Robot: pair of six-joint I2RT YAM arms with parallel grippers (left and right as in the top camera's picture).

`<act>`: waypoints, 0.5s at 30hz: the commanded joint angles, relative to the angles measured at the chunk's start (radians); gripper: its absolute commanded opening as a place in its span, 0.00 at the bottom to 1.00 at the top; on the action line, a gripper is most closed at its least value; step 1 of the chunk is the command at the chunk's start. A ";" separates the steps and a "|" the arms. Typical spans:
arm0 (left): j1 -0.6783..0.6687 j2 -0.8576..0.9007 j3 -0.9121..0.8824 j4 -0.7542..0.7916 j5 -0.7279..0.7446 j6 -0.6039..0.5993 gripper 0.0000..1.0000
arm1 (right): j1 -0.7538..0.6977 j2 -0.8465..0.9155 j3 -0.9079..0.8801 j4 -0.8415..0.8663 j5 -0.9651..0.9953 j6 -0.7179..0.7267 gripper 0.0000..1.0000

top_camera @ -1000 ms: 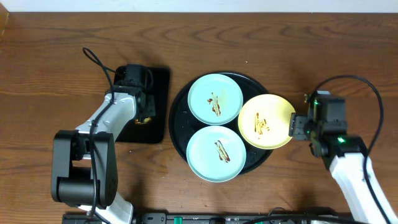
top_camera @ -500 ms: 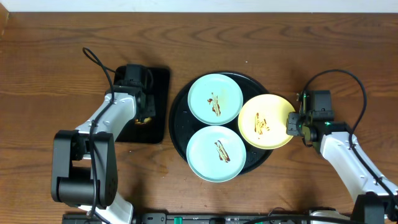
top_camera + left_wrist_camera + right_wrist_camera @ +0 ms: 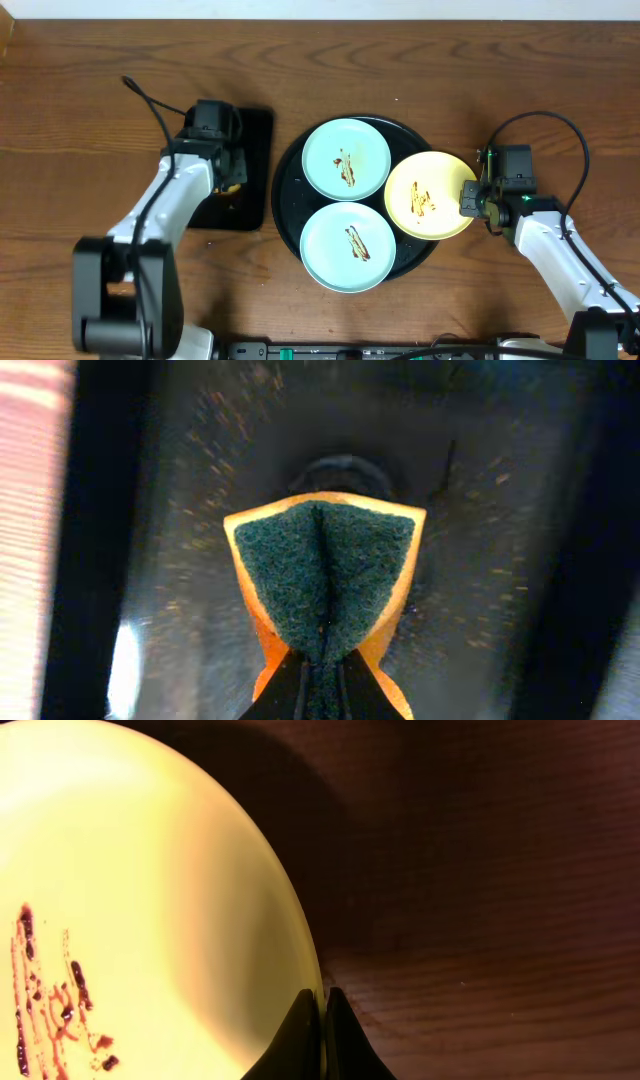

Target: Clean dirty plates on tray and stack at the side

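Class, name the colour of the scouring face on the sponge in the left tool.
Dark green, on the orange sponge; clearest in the left wrist view.

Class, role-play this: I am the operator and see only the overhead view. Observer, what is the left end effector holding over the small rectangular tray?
Observer: The left wrist view shows the left end effector pinching an orange sponge, its dark green scouring face creased down the middle.
Operator: Does the right one have the yellow plate?
Observer: In the right wrist view, the right end effector is closed on the rim of the yellow plate.
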 commanded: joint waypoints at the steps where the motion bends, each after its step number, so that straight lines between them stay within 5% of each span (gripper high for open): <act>1: -0.001 -0.075 0.015 -0.013 -0.012 -0.016 0.08 | 0.005 0.003 0.018 0.002 -0.013 -0.001 0.01; 15: -0.001 -0.123 0.015 0.011 -0.009 -0.016 0.08 | 0.005 0.003 0.018 0.007 -0.035 -0.001 0.01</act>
